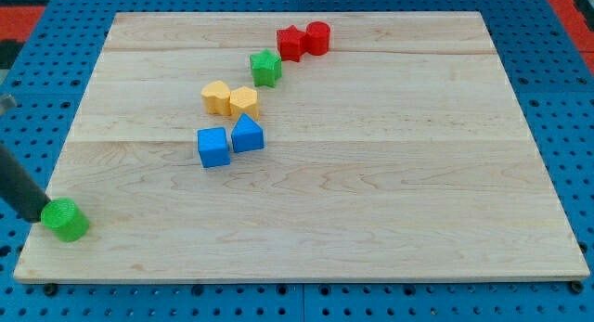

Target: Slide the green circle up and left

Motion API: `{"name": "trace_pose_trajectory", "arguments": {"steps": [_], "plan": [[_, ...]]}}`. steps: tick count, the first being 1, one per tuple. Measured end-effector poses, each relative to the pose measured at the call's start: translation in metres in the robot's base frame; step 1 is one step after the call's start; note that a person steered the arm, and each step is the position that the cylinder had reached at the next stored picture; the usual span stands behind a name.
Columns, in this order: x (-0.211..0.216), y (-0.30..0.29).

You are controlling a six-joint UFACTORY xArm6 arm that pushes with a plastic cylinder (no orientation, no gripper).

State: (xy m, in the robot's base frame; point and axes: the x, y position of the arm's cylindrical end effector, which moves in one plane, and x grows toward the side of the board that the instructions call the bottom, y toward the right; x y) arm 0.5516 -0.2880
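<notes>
The green circle (pixel 65 219) lies at the board's bottom left corner, close to the left edge. My dark rod comes in from the view's left edge, and my tip (pixel 45 213) touches the circle's left side. The rod's upper part runs out of view at the left.
A green star (pixel 265 68) sits at top centre, with a red star (pixel 291 43) and a red cylinder (pixel 317 37) up and right of it. Two yellow blocks (pixel 216 96) (pixel 244 102) sit mid-board above a blue cube (pixel 213 147) and a blue triangle-like block (pixel 247 135). The wooden board (pixel 371 192) rests on a blue pegboard.
</notes>
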Motion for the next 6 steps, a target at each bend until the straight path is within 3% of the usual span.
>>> {"name": "trace_pose_trajectory", "arguments": {"steps": [2,3,4,6], "plan": [[-0.006,0.0],[0.039,-0.009],[0.054,0.01],[0.018,0.009]]}}
